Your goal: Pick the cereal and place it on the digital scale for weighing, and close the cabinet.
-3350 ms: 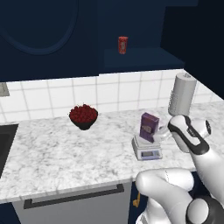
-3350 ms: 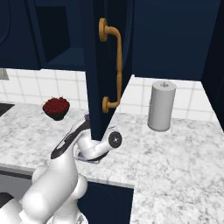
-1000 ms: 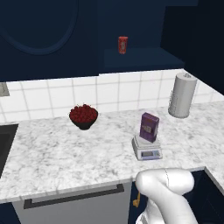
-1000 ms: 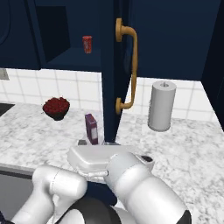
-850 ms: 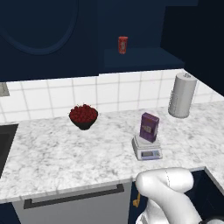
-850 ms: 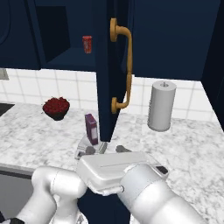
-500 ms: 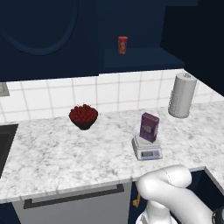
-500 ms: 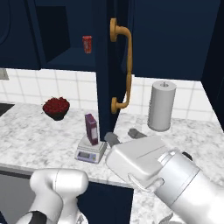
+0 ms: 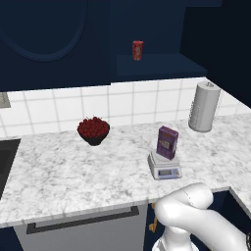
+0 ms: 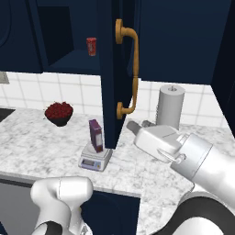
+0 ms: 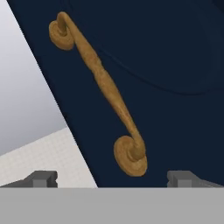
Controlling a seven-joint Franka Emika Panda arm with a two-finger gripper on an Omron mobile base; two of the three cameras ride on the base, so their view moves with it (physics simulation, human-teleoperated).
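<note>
The purple cereal (image 9: 167,142) box stands upright on the white digital scale (image 9: 165,167), also seen as cereal (image 10: 96,135) on the scale (image 10: 95,159). The navy cabinet door (image 10: 111,69) hangs open, nearly edge-on, above the scale's right side. Its brass handle (image 10: 129,69) faces right. My gripper (image 10: 137,125) hovers just right of the door's lower edge, close to the handle's bottom end. In the hand view the handle (image 11: 100,83) runs diagonally across the door (image 11: 166,52), and my gripper (image 11: 112,179) is open, with the fingertips (image 11: 41,178) wide apart below it.
A small red can (image 9: 138,50) sits on the open cabinet shelf. A dark bowl of red fruit (image 9: 93,130) stands to the left on the marble counter (image 9: 59,176). A grey paper towel roll (image 10: 170,106) stands behind my hand. A grey drawer (image 9: 83,223) lies below the counter edge.
My hand has moved from beside the scale to the right side of the open door. The door turned slightly closer to edge-on. The cereal stays on the scale.
</note>
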